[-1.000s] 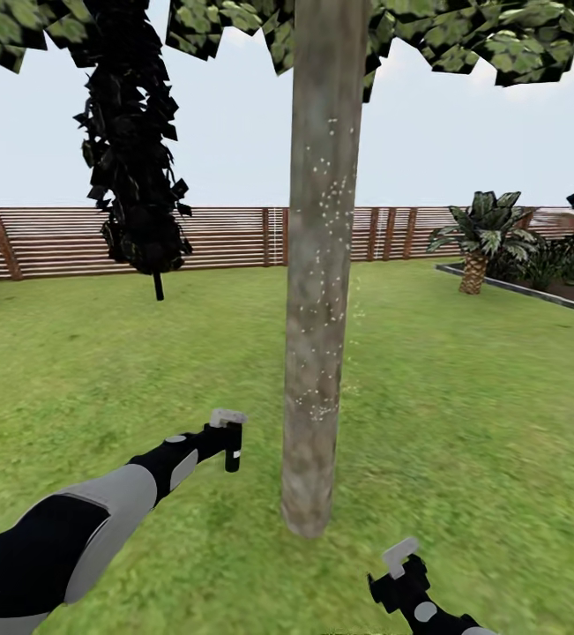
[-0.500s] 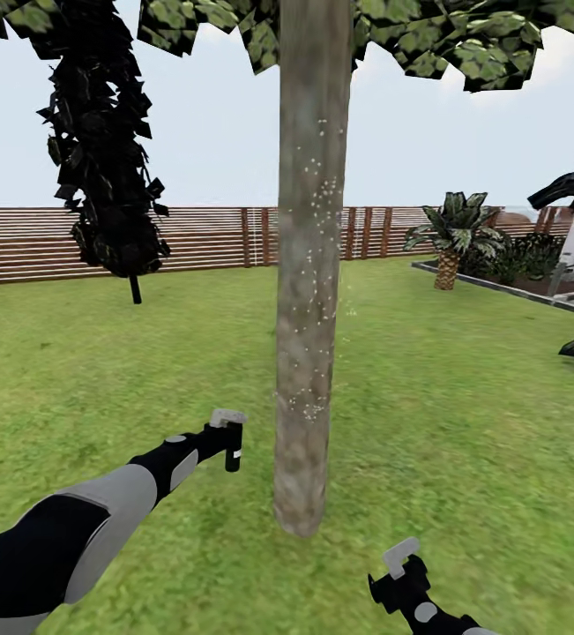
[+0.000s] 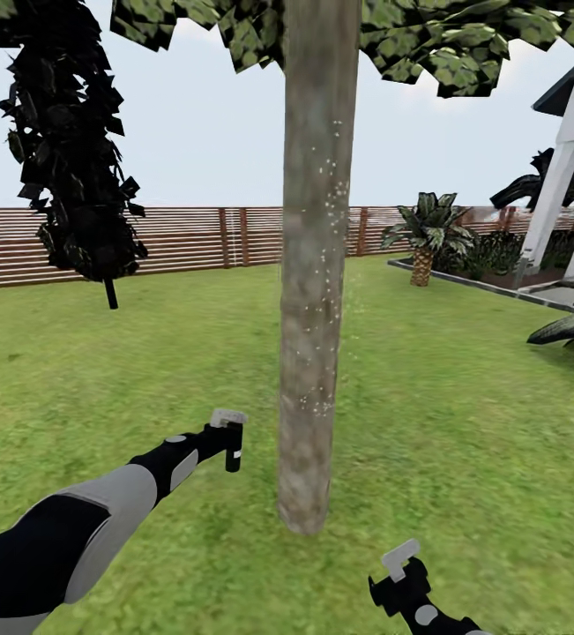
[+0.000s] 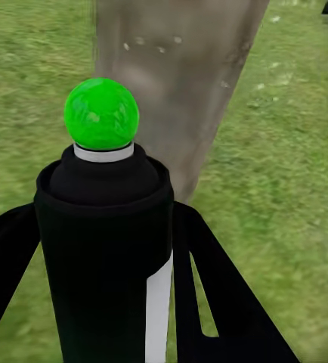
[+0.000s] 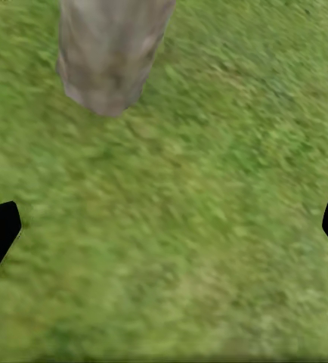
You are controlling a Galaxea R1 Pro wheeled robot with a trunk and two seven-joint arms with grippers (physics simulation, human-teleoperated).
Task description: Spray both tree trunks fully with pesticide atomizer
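Beside the tree trunk (image 3: 315,265), the pesticide atomizer (image 3: 232,438) is clamped upright in the left gripper (image 3: 227,432), its green dot (image 4: 101,113) aimed at the bark. White pesticide (image 3: 326,190) specks are seen along 1 side only, so the nozzle is best swept up and down and carried around the bare faces. The right gripper (image 3: 398,564) is held low with its fingers spread apart over the lawn (image 3: 463,423). Flat grass is bounded by a slatted fence (image 3: 181,238).

Ahead of the left gripper (image 3: 230,438), the tree trunk (image 3: 315,265) looked rough, mottled bark. The pesticide atomizer (image 4: 107,249) it held was matt black, topped with a glossy green dot (image 4: 101,113).
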